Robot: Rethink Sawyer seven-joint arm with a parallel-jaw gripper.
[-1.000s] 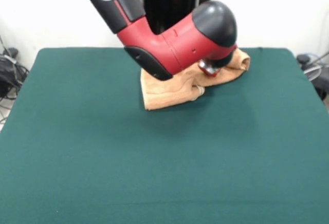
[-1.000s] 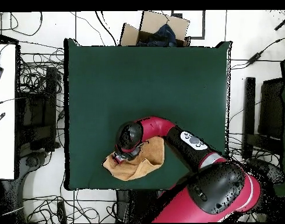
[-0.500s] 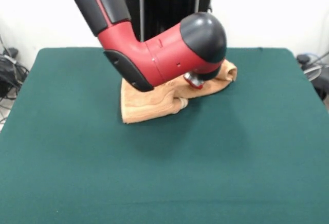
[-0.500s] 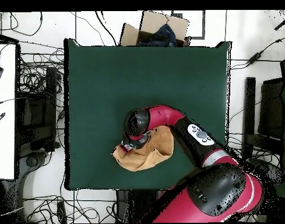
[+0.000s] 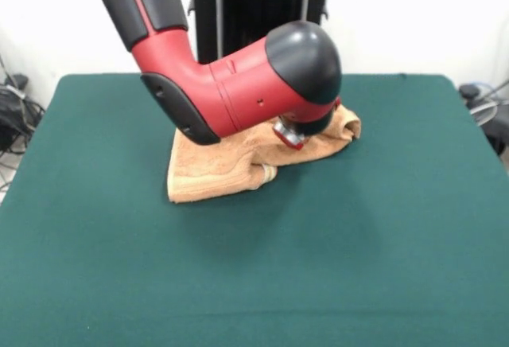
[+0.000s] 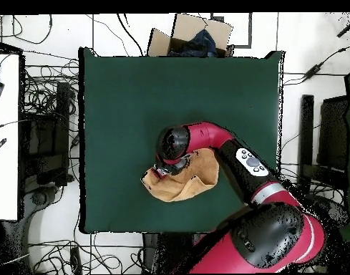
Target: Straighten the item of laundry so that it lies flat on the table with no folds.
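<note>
Broadly, the dark green table (image 5: 382, 251) fills both views, bare apart from my arm and the towel. Above its far edge in the overhead view, off the table, sits an open cardboard box (image 6: 194, 36), and cables trail over the pale floor (image 6: 41, 107) on both sides.

My red and black arm (image 5: 231, 92) slants down across the table, its rounded black wrist housing hanging directly over the cloth and hiding much of it in the front view.

The peach-orange towel (image 5: 215, 168) lies bunched, not flat. In the front view it sits on the far half of the table, near the middle from side to side. One broad part spreads out to a squared corner at the left; a thick fold runs along its near edge and curls into a small loop beside my wrist. At the right end the cloth rises in a crumpled peak.

My hand (image 5: 288, 134) presses down at the towel's right-hand part, only a bit of metal and red showing under the wrist. It is clamped on the cloth.
</note>
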